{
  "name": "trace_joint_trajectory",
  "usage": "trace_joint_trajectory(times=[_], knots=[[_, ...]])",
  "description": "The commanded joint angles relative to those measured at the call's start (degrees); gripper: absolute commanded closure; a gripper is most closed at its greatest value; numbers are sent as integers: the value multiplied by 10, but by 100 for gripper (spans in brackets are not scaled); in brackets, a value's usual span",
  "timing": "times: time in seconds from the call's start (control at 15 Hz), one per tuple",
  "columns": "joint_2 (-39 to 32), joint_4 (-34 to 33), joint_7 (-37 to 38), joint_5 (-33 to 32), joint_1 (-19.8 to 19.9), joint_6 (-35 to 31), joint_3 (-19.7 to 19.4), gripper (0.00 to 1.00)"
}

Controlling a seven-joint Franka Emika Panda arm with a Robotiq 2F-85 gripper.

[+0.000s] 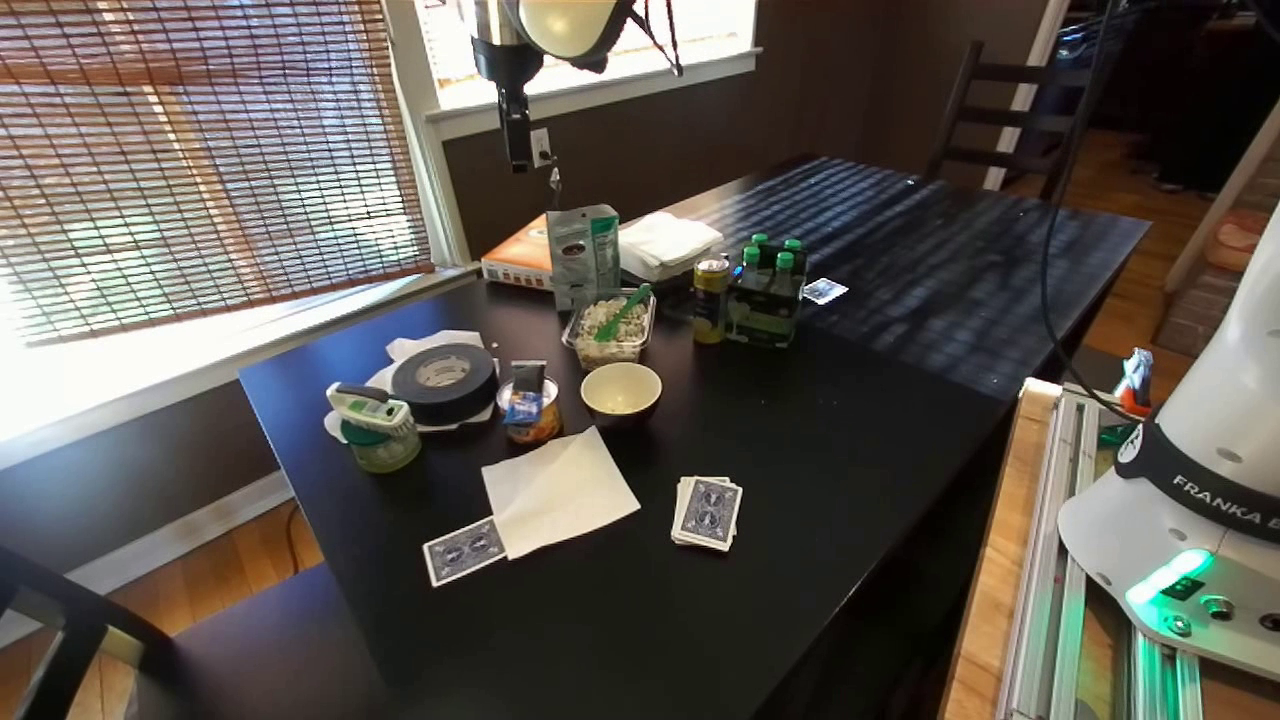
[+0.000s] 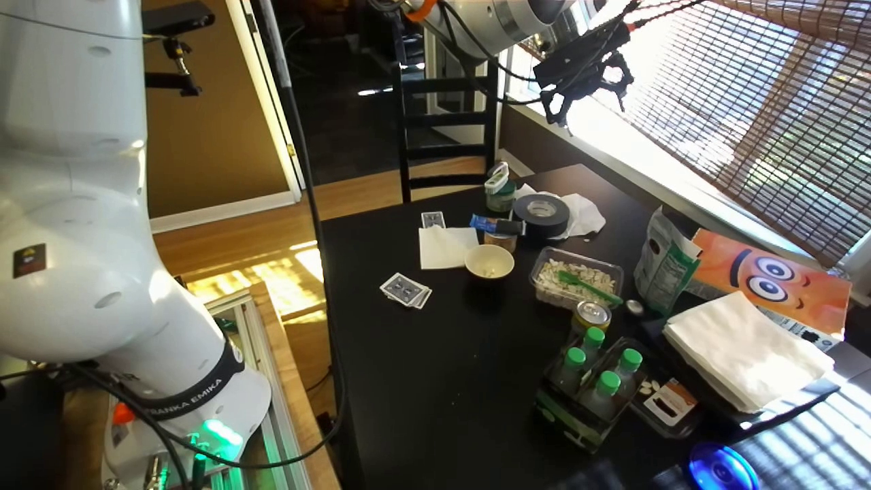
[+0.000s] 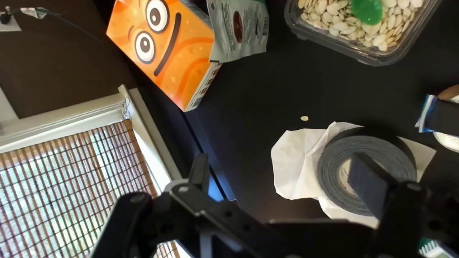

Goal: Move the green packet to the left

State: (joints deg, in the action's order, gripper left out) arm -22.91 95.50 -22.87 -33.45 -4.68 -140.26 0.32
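Observation:
The green packet [image 1: 585,258] stands upright on the dark table near the window side, silvery and green with pale printing. It also shows in an exterior view [image 2: 667,262], and at the top of the wrist view [image 3: 239,30] its upper part is cut off by the frame edge. My gripper [image 1: 517,150] is raised well above the table, apart from the packet. In the wrist view the gripper [image 3: 279,165] is open with nothing between its fingers. Its spread fingers also show in an exterior view [image 2: 590,112].
An orange box [image 2: 769,286] and a stack of napkins [image 2: 745,350] are beside the packet. A clear tray of seeds [image 1: 610,330] stands close in front. A can [image 1: 710,300], a bottle carrier [image 1: 765,305], a bowl [image 1: 621,392] and a tape roll [image 3: 365,172] are nearby.

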Motion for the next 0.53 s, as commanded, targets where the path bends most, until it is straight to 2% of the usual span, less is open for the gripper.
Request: trace_joint_trajectory(times=[0.0, 0.13, 0.27, 0.47], knots=[[0, -1, -1, 1, 0, 1, 1, 0], [-24, -27, 10, -26, -11, 33, -13, 0], [-69, -72, -26, -62, -13, 69, -20, 0], [-156, -162, -84, -61, -2, 119, -18, 0]])
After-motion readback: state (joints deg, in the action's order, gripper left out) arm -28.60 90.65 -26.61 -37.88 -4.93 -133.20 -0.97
